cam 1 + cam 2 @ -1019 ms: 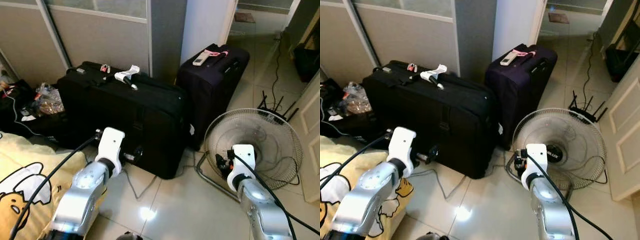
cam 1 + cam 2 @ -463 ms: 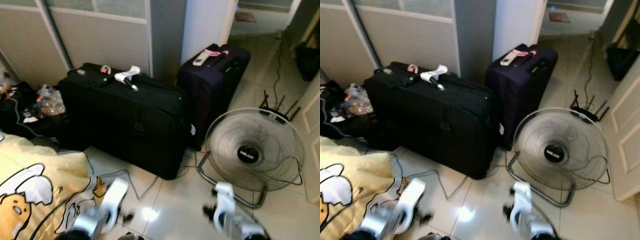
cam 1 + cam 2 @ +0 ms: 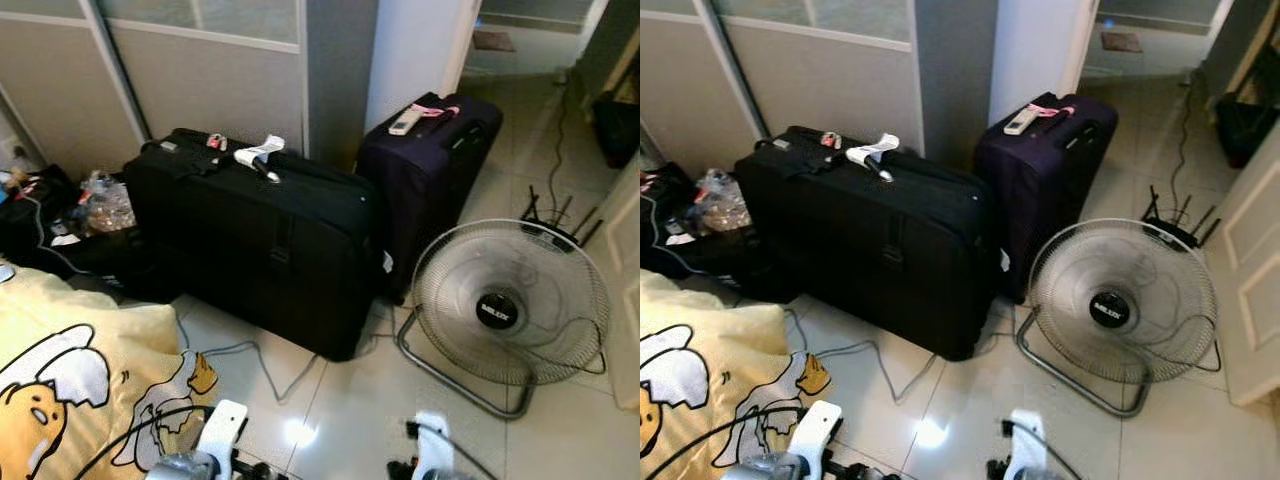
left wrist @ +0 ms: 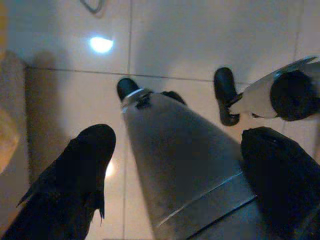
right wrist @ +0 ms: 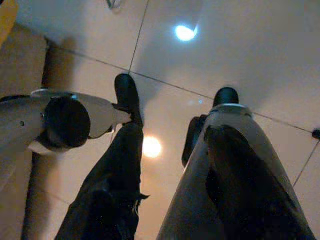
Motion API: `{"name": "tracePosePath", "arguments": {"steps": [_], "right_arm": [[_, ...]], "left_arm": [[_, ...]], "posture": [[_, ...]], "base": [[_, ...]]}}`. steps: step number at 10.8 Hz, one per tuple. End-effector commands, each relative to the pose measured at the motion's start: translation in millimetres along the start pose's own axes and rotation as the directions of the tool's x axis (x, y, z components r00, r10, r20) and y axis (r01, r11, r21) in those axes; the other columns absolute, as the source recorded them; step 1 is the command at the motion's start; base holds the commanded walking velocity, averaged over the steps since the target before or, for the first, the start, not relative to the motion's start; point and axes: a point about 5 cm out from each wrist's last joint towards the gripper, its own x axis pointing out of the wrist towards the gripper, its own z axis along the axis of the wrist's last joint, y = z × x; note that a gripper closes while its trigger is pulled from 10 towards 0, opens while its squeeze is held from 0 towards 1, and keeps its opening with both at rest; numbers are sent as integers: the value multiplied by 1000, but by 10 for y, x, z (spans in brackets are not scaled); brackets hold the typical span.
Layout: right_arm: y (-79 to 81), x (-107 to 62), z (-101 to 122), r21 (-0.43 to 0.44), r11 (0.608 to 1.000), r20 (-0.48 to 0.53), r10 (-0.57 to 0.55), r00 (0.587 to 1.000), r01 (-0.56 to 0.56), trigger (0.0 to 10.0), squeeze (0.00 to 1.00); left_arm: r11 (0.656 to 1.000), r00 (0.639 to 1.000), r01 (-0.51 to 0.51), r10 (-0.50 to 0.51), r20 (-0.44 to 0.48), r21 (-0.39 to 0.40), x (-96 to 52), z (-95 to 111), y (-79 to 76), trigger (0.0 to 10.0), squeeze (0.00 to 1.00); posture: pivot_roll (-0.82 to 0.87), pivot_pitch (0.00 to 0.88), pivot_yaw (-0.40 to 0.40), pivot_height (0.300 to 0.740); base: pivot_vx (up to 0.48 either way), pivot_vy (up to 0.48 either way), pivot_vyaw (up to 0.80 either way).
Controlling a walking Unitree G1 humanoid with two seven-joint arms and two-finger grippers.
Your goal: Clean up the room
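Observation:
Both arms hang low at the bottom edge of the eye views. My left gripper (image 4: 180,136) is open, and its black fingers (image 4: 82,170) stand wide apart over the tiled floor with nothing held. My right gripper (image 5: 175,131) is also open and empty, fingers (image 5: 117,170) pointing down at the floor. A large black suitcase (image 3: 260,235) lies ahead with a white item (image 3: 257,153) on top. A purple suitcase (image 3: 430,170) behind it carries a white remote (image 3: 406,121). A yellow cartoon blanket (image 3: 70,370) lies at the near left.
A floor fan (image 3: 508,305) stands at the right, leaning back on its frame. A grey cable (image 3: 265,365) trails across the tiles. Bags and clutter (image 3: 85,205) pile up at the far left. A router (image 3: 555,215) sits behind the fan, and a white door (image 3: 1250,290) is at the right.
Both arms have dropped from in front of the suitcase and fan down to the bottom edge of the view. The camera shifted slightly.

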Motion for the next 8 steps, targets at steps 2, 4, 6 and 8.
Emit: {"name": "tracePosePath", "arguments": {"steps": [2, 4, 6, 8], "right_arm": [[0, 8, -232, 70, 997, -75, -12, 997, 17, 10000, 0], [-38, 1, -305, 58, 997, -80, -37, 996, 42, 10000, 0], [10, 14, -250, 38, 998, -74, -42, 996, 45, 10000, 0], [13, 14, -246, 35, 998, -73, -42, 996, 44, 10000, 0]], "left_arm": [[999, 997, 42, -41, -58, 10, 36, -99, -78, 10000, 0], [999, 998, 33, -32, -56, 16, 32, -103, -62, 10000, 0], [999, 998, 32, -31, -59, 12, 31, -113, -51, 10000, 0], [999, 998, 33, -32, -59, 12, 31, -111, -52, 10000, 0]], "posture": [[6, 0, 62, 740], [2, 0, 71, 740], [-2, 0, 71, 740], [-1, 0, 71, 740]], "base": [[0, 0, 0], [0, 0, 0], [0, 0, 0], [0, 0, 0]]}}
